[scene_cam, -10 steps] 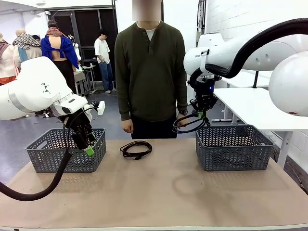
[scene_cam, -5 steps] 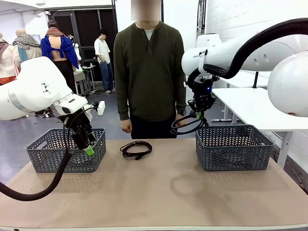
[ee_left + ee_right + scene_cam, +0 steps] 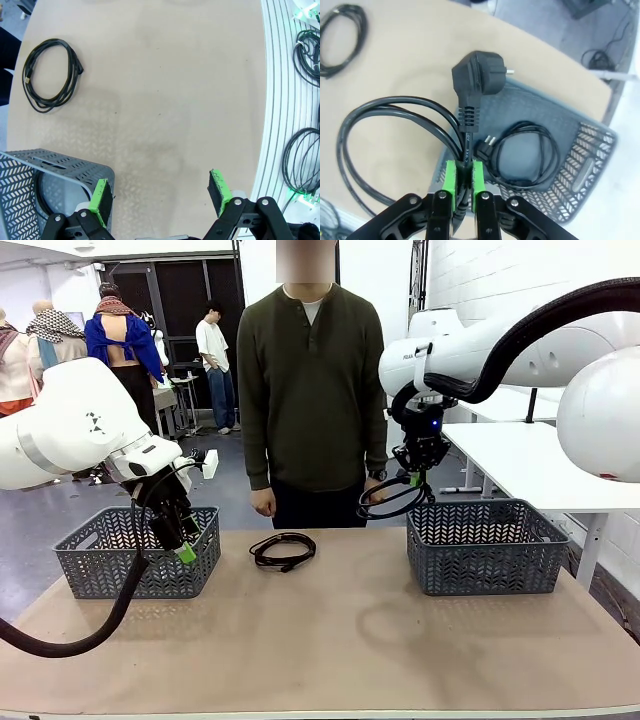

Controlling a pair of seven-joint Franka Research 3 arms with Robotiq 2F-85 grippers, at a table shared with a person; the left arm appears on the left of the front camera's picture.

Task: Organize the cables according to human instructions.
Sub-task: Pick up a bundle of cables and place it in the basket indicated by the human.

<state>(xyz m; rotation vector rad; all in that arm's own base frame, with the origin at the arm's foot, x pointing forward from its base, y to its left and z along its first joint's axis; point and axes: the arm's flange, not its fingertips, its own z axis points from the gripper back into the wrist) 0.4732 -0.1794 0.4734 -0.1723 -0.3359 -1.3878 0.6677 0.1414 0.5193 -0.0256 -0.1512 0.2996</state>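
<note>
The right hand point(image 3: 416, 478), clamped on a coiled cable point(image 3: 390, 502), hangs over the left edge of the right basket point(image 3: 480, 565).

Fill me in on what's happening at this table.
A robot is sorting coiled cables while a person stands at the far side. The right gripper is shut on a power cable, hanging it above the right basket at its left edge; that basket already holds a smaller cable. The left gripper hangs open by the left basket. A loose cable lies on the table.
</note>
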